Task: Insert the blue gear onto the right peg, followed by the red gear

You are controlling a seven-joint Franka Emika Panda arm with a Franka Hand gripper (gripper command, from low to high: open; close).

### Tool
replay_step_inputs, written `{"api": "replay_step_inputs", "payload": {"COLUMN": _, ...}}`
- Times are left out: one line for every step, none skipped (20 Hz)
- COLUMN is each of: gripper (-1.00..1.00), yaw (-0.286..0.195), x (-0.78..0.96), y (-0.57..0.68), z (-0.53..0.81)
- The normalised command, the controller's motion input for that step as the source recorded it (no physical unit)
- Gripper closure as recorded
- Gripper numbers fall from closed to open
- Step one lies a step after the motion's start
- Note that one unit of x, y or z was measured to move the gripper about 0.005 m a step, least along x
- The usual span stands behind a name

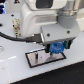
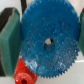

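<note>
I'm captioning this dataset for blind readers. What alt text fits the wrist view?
Close-up of the blue gear, a toothed disc with a central hole, filling most of the frame and held between the tool's green fingers. Part of the smaller red gear shows at the blue gear's edge, partly covered by it.

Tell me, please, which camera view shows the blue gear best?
The wrist view. There the blue gear fills most of the picture, so its teeth and central hole show, held between the green pads of the claw, with the red gear beside it. The exterior view shows only a small blue patch under the arm, above the plate.
</note>
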Motion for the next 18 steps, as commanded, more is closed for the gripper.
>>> {"api": "replay_step_inputs", "payload": {"gripper": 1.00, "yaw": 0.000, "x": 0.06, "y": -0.18, "z": -0.10}}
{"api": "replay_step_inputs", "payload": {"gripper": 1.00, "yaw": 0.000, "x": 0.04, "y": -0.18, "z": -0.11}}
{"api": "replay_step_inputs", "payload": {"gripper": 1.00, "yaw": 0.000, "x": 0.05, "y": -0.20, "z": -0.14}}
{"api": "replay_step_inputs", "payload": {"gripper": 1.00, "yaw": 0.000, "x": 0.04, "y": -0.20, "z": -0.16}}
{"api": "replay_step_inputs", "payload": {"gripper": 1.00, "yaw": 0.000, "x": 0.06, "y": -0.14, "z": -0.12}}
{"api": "replay_step_inputs", "payload": {"gripper": 1.00, "yaw": 0.000, "x": 0.07, "y": -0.12, "z": -0.03}}
{"api": "replay_step_inputs", "payload": {"gripper": 1.00, "yaw": 0.000, "x": 0.08, "y": -0.06, "z": 0.10}}
{"api": "replay_step_inputs", "payload": {"gripper": 1.00, "yaw": 0.000, "x": 0.02, "y": -0.01, "z": 0.17}}
{"api": "replay_step_inputs", "payload": {"gripper": 1.00, "yaw": 0.000, "x": 0.03, "y": -0.01, "z": 0.31}}
{"api": "replay_step_inputs", "payload": {"gripper": 1.00, "yaw": 0.000, "x": 0.06, "y": 0.00, "z": 0.46}}
{"api": "replay_step_inputs", "payload": {"gripper": 1.00, "yaw": 0.000, "x": 0.00, "y": -0.02, "z": 0.55}}
{"api": "replay_step_inputs", "payload": {"gripper": 1.00, "yaw": 0.000, "x": 0.00, "y": -0.02, "z": 0.52}}
{"api": "replay_step_inputs", "payload": {"gripper": 1.00, "yaw": 0.000, "x": 0.00, "y": 0.00, "z": 0.33}}
{"api": "replay_step_inputs", "payload": {"gripper": 1.00, "yaw": 0.000, "x": 0.09, "y": -0.03, "z": 0.03}}
{"api": "replay_step_inputs", "payload": {"gripper": 1.00, "yaw": 0.000, "x": 0.14, "y": -0.15, "z": 0.19}}
{"api": "replay_step_inputs", "payload": {"gripper": 1.00, "yaw": 0.000, "x": 0.15, "y": -0.15, "z": 0.08}}
{"api": "replay_step_inputs", "payload": {"gripper": 1.00, "yaw": 0.000, "x": 0.14, "y": -0.13, "z": 0.00}}
{"api": "replay_step_inputs", "payload": {"gripper": 1.00, "yaw": 0.000, "x": 0.10, "y": -0.10, "z": 0.01}}
